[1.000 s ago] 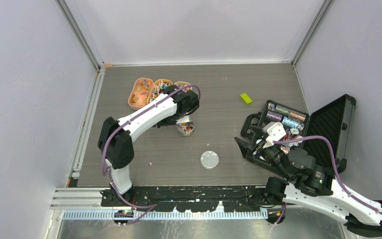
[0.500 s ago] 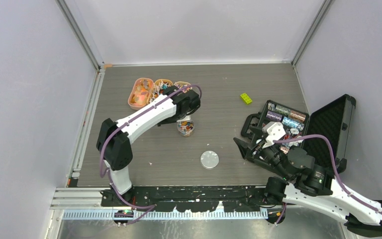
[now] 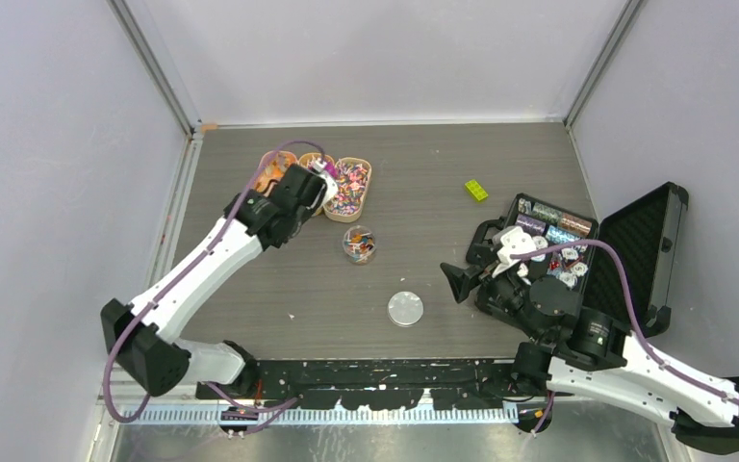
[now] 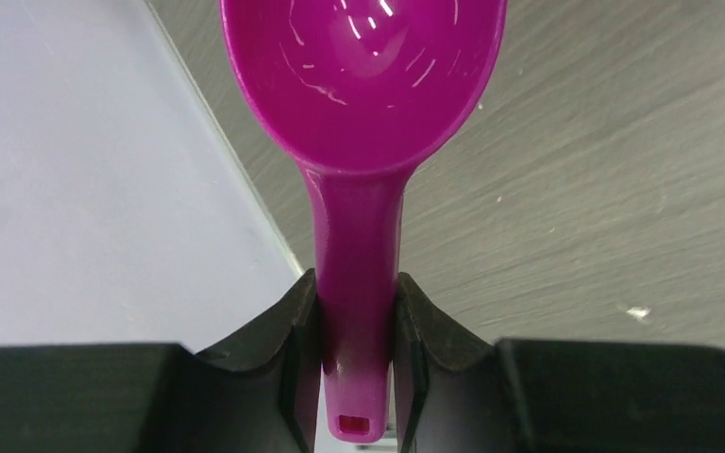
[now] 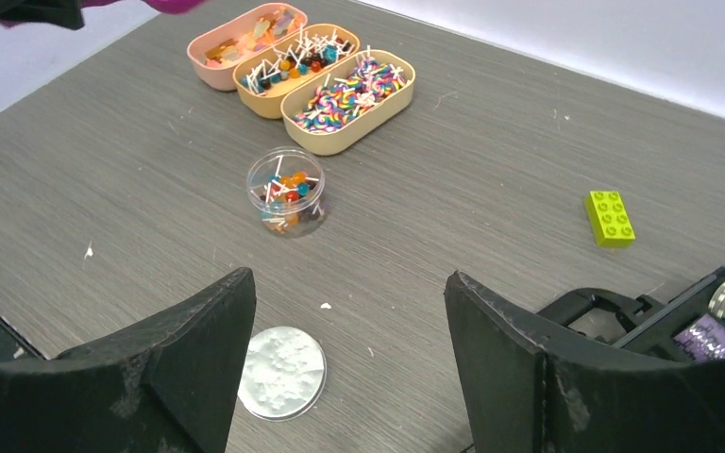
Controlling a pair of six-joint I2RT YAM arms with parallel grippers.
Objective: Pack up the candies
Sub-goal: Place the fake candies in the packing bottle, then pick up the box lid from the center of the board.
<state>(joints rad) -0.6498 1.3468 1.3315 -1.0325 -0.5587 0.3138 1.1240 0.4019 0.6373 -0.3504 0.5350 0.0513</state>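
magenta scoop (image 4: 360,113), empty, handle pinched in left gripper (image 4: 357,288), raised over trays (image 5: 363,125). candies (image 5: 347,94) lie below it. jar (image 5: 286,192) sits toward the bases. right gripper (image 5: 347,283) wide, empty, well apart.

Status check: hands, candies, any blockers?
Left hand shut on empty scoop by the trays. Right hand open, empty. Jar part-filled with candies, lid off on table. Jar mouth unobstructed.

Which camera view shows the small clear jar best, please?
The right wrist view: the clear jar stands open, with orange, red and blue candies visible inside. The top external view shows it small, from above; the left wrist view misses it.
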